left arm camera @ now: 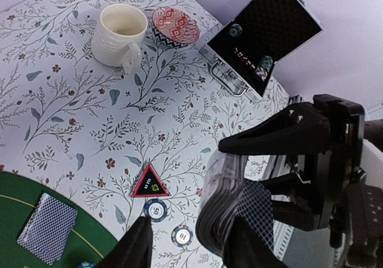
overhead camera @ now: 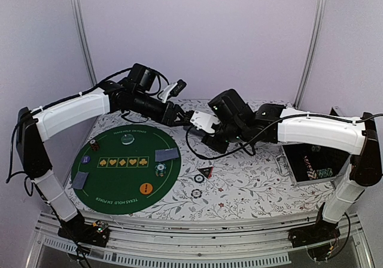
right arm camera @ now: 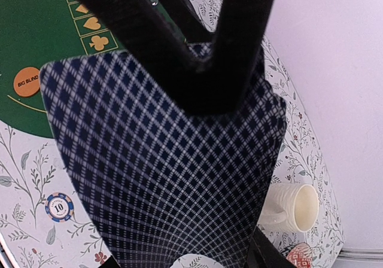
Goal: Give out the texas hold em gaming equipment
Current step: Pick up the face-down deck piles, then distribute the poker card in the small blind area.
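My right gripper [overhead camera: 202, 124] is shut on a deck of grey-blue-backed cards [left arm camera: 230, 199] and holds it above the table's middle. The deck's top card [right arm camera: 167, 172] fills the right wrist view. My left gripper [left arm camera: 191, 244] is open at the deck, with one finger [left arm camera: 245, 244] against the top card and the other [left arm camera: 136, 247] apart from it. A black-and-red triangular marker [left arm camera: 149, 182] and two chips [left arm camera: 155, 210] lie on the cloth below. On the green mat [overhead camera: 105, 187] lie cards [overhead camera: 167, 154], chips [overhead camera: 160, 171], an orange button [overhead camera: 146, 188] and a clear disc [overhead camera: 127, 139].
An open metal case [left arm camera: 263, 40] with chips stands at the right of the table. A cream mug [left arm camera: 119, 32] and a red-patterned dish [left arm camera: 175, 26] stand beyond the arms. Both arms cross over the table's middle.
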